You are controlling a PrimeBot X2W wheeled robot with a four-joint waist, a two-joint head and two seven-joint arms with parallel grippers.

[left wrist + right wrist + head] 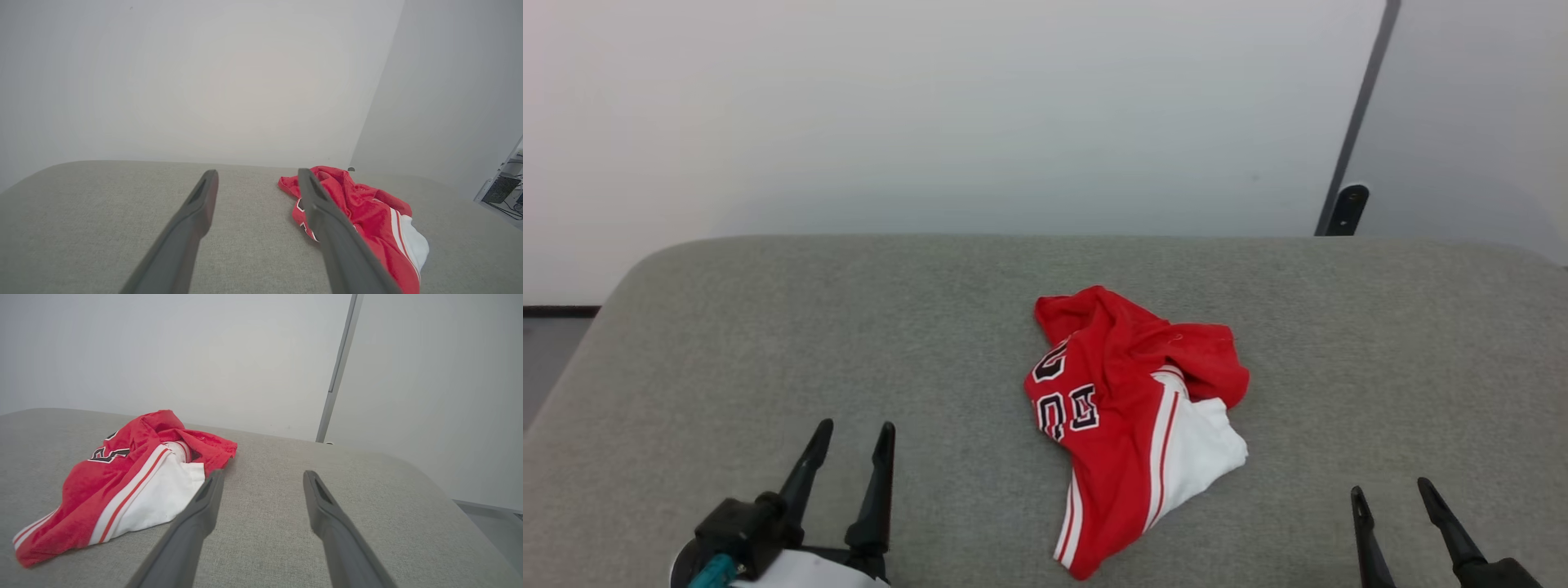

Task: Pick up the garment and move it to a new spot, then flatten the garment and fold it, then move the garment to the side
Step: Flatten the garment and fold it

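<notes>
Nearest the head camera, the left gripper (856, 426) rises from the lower left edge, its two dark fingers spread with bare cloth showing between them; a teal cable (712, 569) sits beside its black base. The right gripper (1390, 487) stands at the lower right corner, its fingers likewise apart and holding nothing. Both are over the near part of the grey fabric surface (768, 327); their tips do not touch it.

The garment (1127, 408) lies crumpled in a heap on that surface, a little right of centre, between the two grippers and farther out than both, touching neither. Red cloth makes up its top and left side; black white-edged lettering (1070, 408) faces up on the left; a white sleeve (1205, 449) edged with red and white stripes spreads at the lower right; a narrow striped end points toward the camera.

In the left wrist view the left gripper (257, 173) shows its fingers wide apart; the garment (367, 212) lies beyond and to the right of the right-hand finger, which hides part of it. In the right wrist view the right gripper (264, 473) is also spread; the garment (118, 477) lies to the left of the left-hand finger, white sleeve nearest.

Behind the surface stands a pale wall (931, 106); a dark strip (1364, 98) runs down it to a dark bracket (1343, 211) at the far edge.
</notes>
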